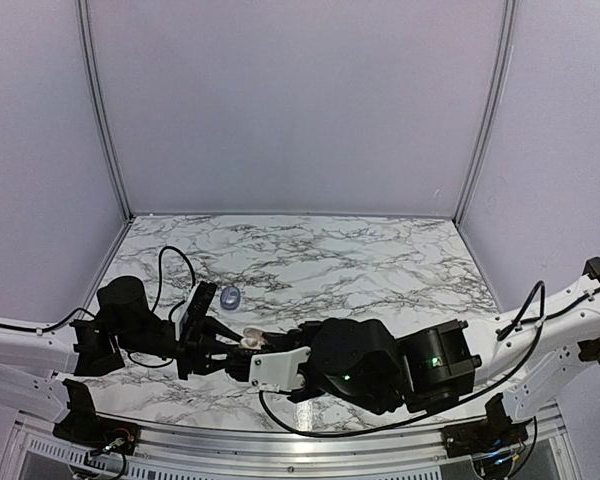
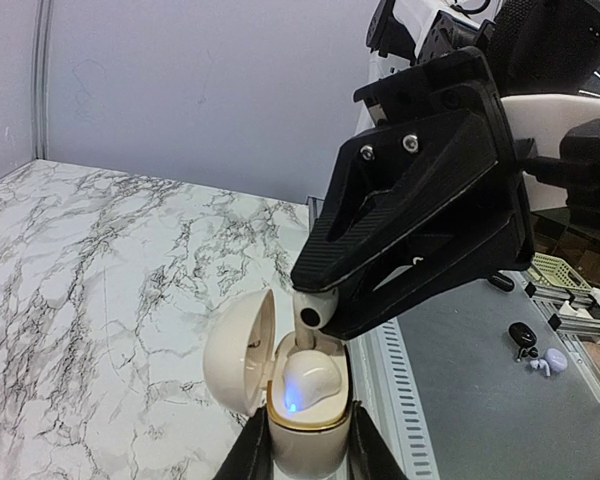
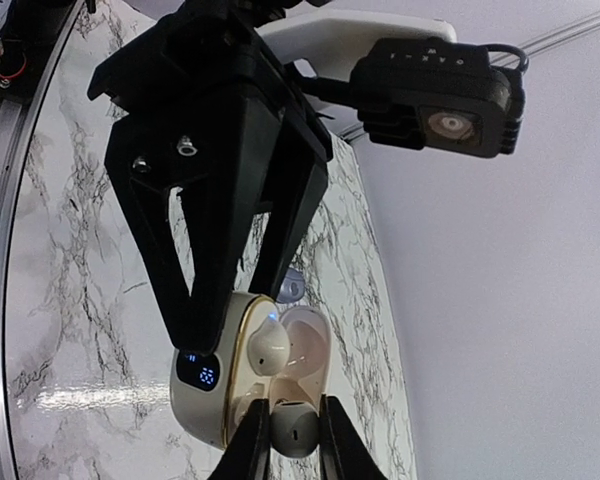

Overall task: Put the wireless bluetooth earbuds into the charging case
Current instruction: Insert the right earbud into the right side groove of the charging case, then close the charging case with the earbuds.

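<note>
Two arms meet over the near-left part of the desk. L gripper is clamped on the body of the charging case, held clear of the desk w/ its lid swung open to the back. R gripper is pressed nearly together, pinching the second earbud at the case mouth, right beside the seated earbud, which glows blue in its pocket.

The key relation: the free pocket lies straight ahead of the R gripper's tips, and the bud's long axis looks approx. in line w/ it. Can't tell if the bud already touches the pocket. Room is tight btw. the two grippers and the lid. A small bluish item lies on the desk just beyond, out of the way.
</note>
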`<state>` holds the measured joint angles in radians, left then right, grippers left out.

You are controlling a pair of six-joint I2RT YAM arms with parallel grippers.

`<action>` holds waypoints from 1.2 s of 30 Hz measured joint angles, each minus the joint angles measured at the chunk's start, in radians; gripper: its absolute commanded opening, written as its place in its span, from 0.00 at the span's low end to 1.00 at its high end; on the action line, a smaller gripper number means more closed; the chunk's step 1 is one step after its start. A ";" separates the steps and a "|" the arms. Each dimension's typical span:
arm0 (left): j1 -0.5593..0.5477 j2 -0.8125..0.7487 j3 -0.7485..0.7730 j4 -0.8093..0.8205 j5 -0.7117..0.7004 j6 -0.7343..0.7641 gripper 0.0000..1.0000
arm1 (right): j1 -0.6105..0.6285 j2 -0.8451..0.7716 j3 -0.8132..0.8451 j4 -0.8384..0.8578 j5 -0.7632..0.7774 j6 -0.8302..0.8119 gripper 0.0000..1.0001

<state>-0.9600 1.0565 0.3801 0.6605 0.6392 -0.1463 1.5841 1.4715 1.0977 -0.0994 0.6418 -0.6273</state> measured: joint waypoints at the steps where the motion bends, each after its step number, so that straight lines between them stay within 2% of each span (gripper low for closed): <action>1: 0.000 0.000 0.000 0.000 0.000 0.000 0.00 | 0.001 0.002 0.001 -0.002 0.000 -0.002 0.18; 17: 0.000 -0.002 0.010 0.008 -0.025 0.001 0.00 | 0.021 0.011 0.020 -0.034 0.001 0.003 0.34; 21: 0.000 -0.002 0.010 0.008 -0.031 0.002 0.00 | 0.022 0.011 0.020 -0.029 0.004 0.012 0.49; 27: 0.000 -0.002 0.010 0.008 -0.035 0.012 0.00 | 0.022 -0.010 0.020 -0.008 0.001 0.044 0.77; 31: 0.000 -0.003 0.010 0.008 -0.038 0.020 0.00 | 0.012 -0.057 0.020 -0.007 -0.040 0.094 0.88; 34: 0.000 -0.010 0.010 0.008 -0.038 0.024 0.00 | -0.028 -0.118 0.016 -0.012 -0.150 0.151 0.98; 36: 0.000 -0.022 0.010 0.008 -0.037 0.026 0.00 | -0.077 -0.170 -0.002 -0.008 -0.225 0.193 0.98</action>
<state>-0.9600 1.0344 0.3904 0.6689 0.6018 -0.1204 1.5074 1.3018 1.0954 -0.1070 0.4171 -0.4339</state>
